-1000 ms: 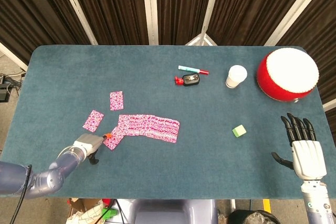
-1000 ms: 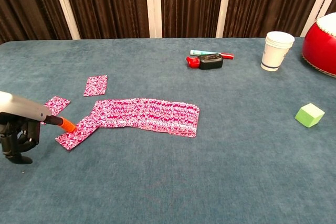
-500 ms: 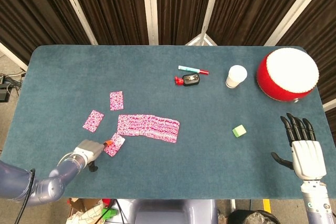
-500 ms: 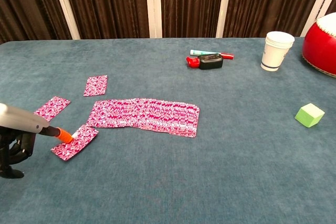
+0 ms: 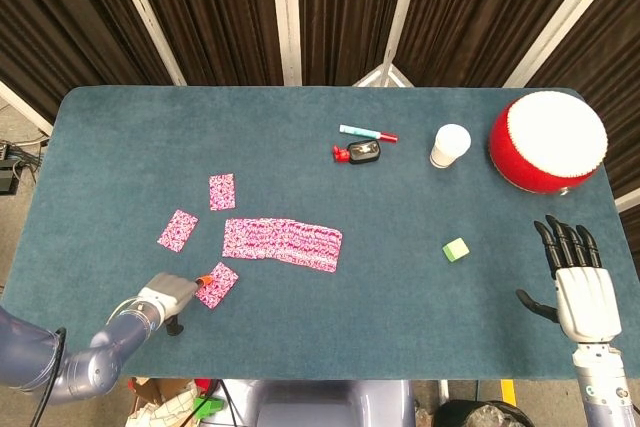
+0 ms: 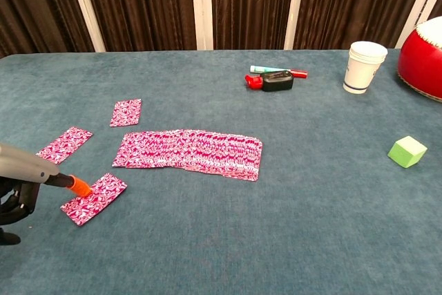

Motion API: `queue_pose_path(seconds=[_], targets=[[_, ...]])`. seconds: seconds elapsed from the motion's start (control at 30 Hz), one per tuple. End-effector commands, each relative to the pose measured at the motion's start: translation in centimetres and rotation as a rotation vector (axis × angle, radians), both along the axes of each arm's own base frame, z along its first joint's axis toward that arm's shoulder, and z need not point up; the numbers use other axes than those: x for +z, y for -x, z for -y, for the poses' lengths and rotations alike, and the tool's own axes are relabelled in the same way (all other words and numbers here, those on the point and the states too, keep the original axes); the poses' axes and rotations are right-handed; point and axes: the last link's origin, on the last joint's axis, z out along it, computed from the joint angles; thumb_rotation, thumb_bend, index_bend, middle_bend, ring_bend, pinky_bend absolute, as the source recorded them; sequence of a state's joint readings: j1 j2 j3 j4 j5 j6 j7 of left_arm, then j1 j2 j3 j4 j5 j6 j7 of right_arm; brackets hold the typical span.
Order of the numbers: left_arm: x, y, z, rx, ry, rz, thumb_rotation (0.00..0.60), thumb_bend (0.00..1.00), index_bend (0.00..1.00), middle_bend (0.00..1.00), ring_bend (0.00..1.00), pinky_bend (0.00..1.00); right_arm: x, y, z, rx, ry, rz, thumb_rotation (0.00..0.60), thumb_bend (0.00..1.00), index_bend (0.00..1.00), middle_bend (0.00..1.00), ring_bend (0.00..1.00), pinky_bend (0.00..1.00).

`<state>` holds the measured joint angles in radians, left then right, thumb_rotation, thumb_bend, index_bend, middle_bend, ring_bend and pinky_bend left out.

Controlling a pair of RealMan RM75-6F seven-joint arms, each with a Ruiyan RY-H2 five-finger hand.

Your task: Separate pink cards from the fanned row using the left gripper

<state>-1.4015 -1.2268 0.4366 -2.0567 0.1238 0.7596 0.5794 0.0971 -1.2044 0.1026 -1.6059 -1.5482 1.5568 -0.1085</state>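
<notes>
Left robot hand sits at the near left edge of the bench. It points one finger with an orange tip and presses that tip on the left edge of a loose pink card. The other fingers look curled in, and it grips nothing. The right robot hand rests far to the right with its fingers spread and nothing in it.

The fanned row lies in the middle left of the bench. The loose pink card lies apart from the row, nearer the robot. Two more pink cards, one to the left and one behind, also lie apart from it.

I think this card is pulled far enough now. To do the job well, the finger should lift straight up so the card does not slide or flip. Then it should go to the left end of the row and press on only the end card. A soft push down and a slow pull should keep the other cards from coming along.
</notes>
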Motion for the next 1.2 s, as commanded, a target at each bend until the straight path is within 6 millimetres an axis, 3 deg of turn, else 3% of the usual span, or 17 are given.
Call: queue_pose_path(seconds=[0.03,0.5,0.63,0.73,0.93,1.2], targets=[[0.3,-0.3,0.0,-0.004,-0.007,0.007,0.600,0.48,0.07,0.75,0.61,0.68,0.0,0.0,0.0,0.000,0.000,-0.001,0.600,0.13,0.09,0.07,0.10,0.07],[2.7,-1.6,0.2,-0.030,-0.051,0.078,0.600,0.48,0.07,0.75,0.61,0.68,-0.1,0.0,0.0,-0.004,-0.001,-0.004,0.600,0.13,0.09,0.07,0.10,0.07],[4.6,-1.9,-0.3,-0.079,-0.129,0.115,0.600,0.48,0.07,0.74,0.61,0.68,-0.1,0.0,0.0,-0.003,-0.001,-0.004,0.600,0.13,0.09,0.07,0.10,0.07],[6.5,-0.7,-1.1,-0.147,-0.253,0.103,0.600,0.48,0.07,0.71,0.59,0.66,0.0,0.0,0.0,-0.001,0.000,-0.002,0.600,0.13,0.09,0.07,0.10,0.07],[9.0,3.2,-2.4,-0.217,-0.501,0.079,0.600,0.47,0.07,0.52,0.46,0.57,-0.2,-0.2,-0.1,0.003,-0.002,-0.005,0.600,0.13,0.09,0.07,0.10,0.07],[10.4,7.0,-2.5,-0.270,-0.691,0.116,0.600,0.45,0.08,0.23,0.21,0.26,-0.3,-0.4,0.0,0.008,-0.004,-0.015,0.600,0.13,0.09,0.07,0.10,0.07]])
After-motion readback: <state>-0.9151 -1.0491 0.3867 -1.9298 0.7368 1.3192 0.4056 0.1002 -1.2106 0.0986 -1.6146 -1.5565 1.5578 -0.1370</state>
